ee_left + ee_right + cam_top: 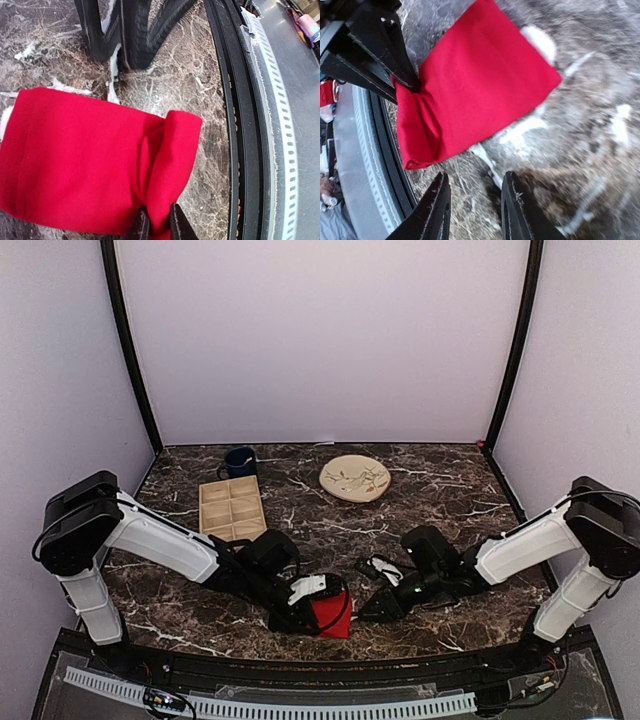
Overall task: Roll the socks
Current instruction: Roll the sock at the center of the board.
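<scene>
The socks (75,165) form one bright red, flat, roughly square pad of soft matte knit, with a ribbed band along one edge. They lie on the tabletop (300,510) close to its near edge, between the two arms. One corner is gathered into a rounded, puckered fold, and the left arm's fingers (174,222) are closed tightly on it, thin black tips pinching the cloth. The right arm's fingers (445,195), black with serrated inner faces, stand partly apart just beside the pad and hold nothing. The tabletop is glossy dark marble with white veins. Farther back sit a round beige plate (354,478) with thin line drawing, a tan compartment tray (231,506) and a dark blue mug (239,461)
</scene>
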You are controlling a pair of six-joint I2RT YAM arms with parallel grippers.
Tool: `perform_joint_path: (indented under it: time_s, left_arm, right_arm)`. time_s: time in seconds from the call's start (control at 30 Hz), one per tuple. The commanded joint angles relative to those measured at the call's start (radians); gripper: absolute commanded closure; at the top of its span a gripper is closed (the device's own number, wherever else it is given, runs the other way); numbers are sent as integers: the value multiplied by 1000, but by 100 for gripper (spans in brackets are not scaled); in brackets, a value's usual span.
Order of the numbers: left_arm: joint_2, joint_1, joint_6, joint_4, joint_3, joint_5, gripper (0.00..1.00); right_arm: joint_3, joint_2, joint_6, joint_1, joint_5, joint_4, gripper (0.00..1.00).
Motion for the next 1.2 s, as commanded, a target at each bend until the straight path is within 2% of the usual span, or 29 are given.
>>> perform_joint_path:
  time_s: [0.0, 0.2, 0.37, 0.57, 0.83, 1.17]
  left_arm:
    - [44, 20, 4, -121, 19, 41, 84]
    - [83, 36, 10, -167, 52, 90, 84]
    - [120, 47, 25, -227, 89, 131, 84]
    - [161, 65, 41, -288, 131, 180, 85]
    - [202, 76, 53, -340, 159, 234, 85]
    - [241, 89, 71, -394, 185, 265, 85]
  right_arm:
    - [-30, -82, -41, -5, 117, -22, 68]
    - [-68, -187, -82, 45, 241, -30, 68]
    - [-58, -243, -148, 163, 399, -69, 68]
    - [-44, -278, -201, 273, 519, -91, 67]
    - [11, -243, -265, 382, 608, -132, 63]
    - [97, -145, -324, 442, 626, -171, 60]
